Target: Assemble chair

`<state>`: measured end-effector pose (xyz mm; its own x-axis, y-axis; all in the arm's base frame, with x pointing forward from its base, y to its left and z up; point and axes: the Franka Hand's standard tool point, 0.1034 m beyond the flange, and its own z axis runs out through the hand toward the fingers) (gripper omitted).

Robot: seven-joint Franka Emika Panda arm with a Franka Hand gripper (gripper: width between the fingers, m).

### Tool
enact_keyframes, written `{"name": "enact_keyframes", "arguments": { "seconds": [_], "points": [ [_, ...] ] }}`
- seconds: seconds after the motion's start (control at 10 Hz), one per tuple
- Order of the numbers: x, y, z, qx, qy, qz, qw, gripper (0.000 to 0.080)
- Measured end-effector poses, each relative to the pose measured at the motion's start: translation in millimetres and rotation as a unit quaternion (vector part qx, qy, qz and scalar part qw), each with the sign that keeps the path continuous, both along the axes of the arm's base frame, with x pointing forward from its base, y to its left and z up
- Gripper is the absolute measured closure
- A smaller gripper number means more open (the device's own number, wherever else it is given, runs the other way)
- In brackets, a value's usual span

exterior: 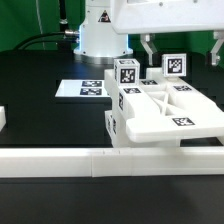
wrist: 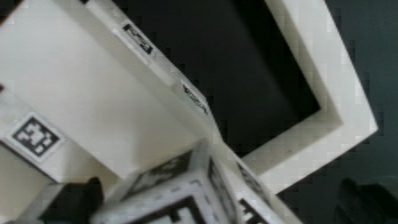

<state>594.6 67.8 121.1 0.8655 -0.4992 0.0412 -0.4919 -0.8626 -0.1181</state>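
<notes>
Pincer [exterior: 180, 47] spread wide, gripping nothing, hovering just above tagged white chair [exterior: 160, 108] against border wall [exterior: 100, 160].

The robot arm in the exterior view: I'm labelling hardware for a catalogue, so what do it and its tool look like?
The arm is glossy white with rounded housings and a grey-blue shaded joint, standing on a round white base. Black cables trail off across the table behind it. The tool is a white boxy body with two thin light grey fingers. No markings are legible.

The glossy white chair [exterior: 160, 108], tagged and part-built, lies against the long white wall.
</notes>
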Motion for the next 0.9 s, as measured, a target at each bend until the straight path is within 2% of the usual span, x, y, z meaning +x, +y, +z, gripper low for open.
{"name": "enact_keyframes", "arguments": {
  "seconds": [0.2, 0.4, 0.6, 0.8, 0.9],
  "points": [
    [1.5, -2.5, 0.2, -0.018, -0.01, 0.115, 0.993, 0.0151],
    [0.6, -12.0, -1.9, -0.028, -0.017, 0.194, 0.98, 0.0151],
    [0.3, -14.1, -2.6, -0.03, -0.019, 0.217, 0.976, 0.0163],
    [0.3, -14.3, -2.7, -0.03, -0.019, 0.216, 0.976, 0.0516],
    [0.3, -14.3, -2.8, -0.03, -0.019, 0.216, 0.976, 0.0515]
  ]
}}
